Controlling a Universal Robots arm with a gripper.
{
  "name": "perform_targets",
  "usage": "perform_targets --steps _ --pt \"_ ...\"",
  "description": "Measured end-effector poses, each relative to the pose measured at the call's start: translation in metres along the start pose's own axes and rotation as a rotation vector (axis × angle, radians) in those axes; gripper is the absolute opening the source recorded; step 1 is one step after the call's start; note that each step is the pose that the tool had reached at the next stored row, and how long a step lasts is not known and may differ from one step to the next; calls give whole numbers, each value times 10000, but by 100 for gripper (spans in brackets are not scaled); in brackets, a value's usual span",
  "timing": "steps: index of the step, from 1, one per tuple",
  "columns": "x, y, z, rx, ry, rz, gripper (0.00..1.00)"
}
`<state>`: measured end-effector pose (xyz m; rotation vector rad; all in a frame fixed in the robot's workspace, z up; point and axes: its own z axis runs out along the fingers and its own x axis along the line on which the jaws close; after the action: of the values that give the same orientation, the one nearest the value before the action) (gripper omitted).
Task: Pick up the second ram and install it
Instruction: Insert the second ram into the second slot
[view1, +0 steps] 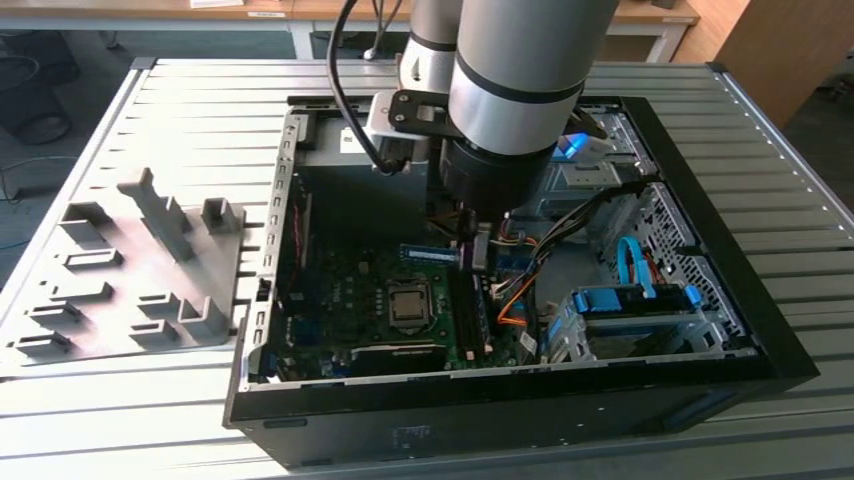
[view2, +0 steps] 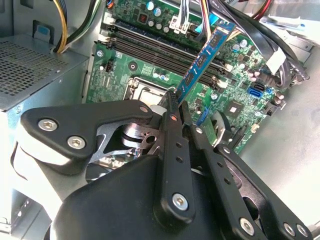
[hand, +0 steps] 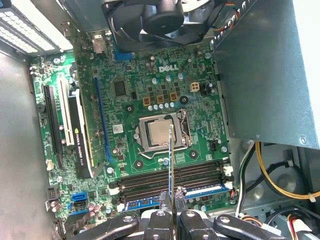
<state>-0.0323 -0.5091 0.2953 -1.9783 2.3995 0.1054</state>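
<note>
Over motherboard — pincer clenched on second ram, strip jutting out beyond its grip.

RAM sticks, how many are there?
2. The second ram is pinched in the tool, over the motherboard; another stick looks plugged into it near the tool. More could hide behind the tool.

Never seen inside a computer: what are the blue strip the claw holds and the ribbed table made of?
The second ram looks like rigid blue circuit board carrying dark chips. The table looks like matte grey metal, probably aluminium, given its ribbed slats.
</note>
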Motion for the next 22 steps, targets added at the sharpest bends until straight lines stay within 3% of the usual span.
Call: perform_targets --steps 22 --pt "0 0 3 36 -3 510 14"
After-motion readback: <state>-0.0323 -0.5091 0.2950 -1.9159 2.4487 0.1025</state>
